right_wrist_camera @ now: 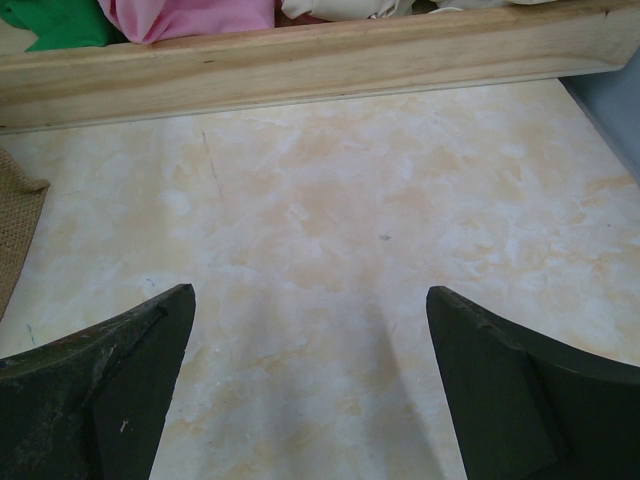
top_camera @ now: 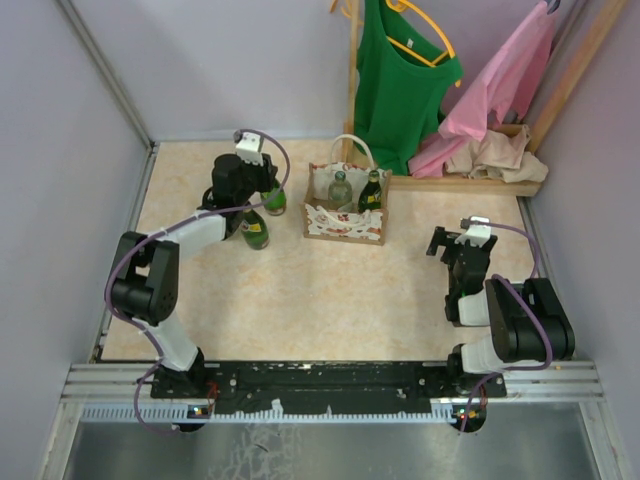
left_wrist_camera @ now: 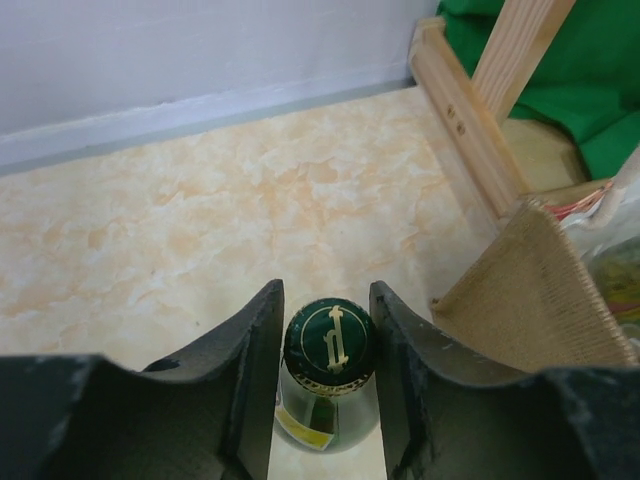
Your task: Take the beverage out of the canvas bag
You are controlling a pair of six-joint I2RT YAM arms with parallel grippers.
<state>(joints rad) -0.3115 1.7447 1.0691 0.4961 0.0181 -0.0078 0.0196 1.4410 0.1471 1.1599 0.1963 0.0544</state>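
The canvas bag stands at the middle back of the table with its handles up. Inside it stand a clear bottle and a dark green bottle. My left gripper is left of the bag, shut on the cap of a green bottle, which stands upright on the table. The bag's woven side shows in the left wrist view. Another green bottle stands just in front of the left gripper. My right gripper is open and empty over bare table, right of the bag.
A wooden clothes rack stands at the back right with a green shirt, a pink garment and a beige cloth heap. Its base beam shows in the right wrist view. Walls close the table on three sides.
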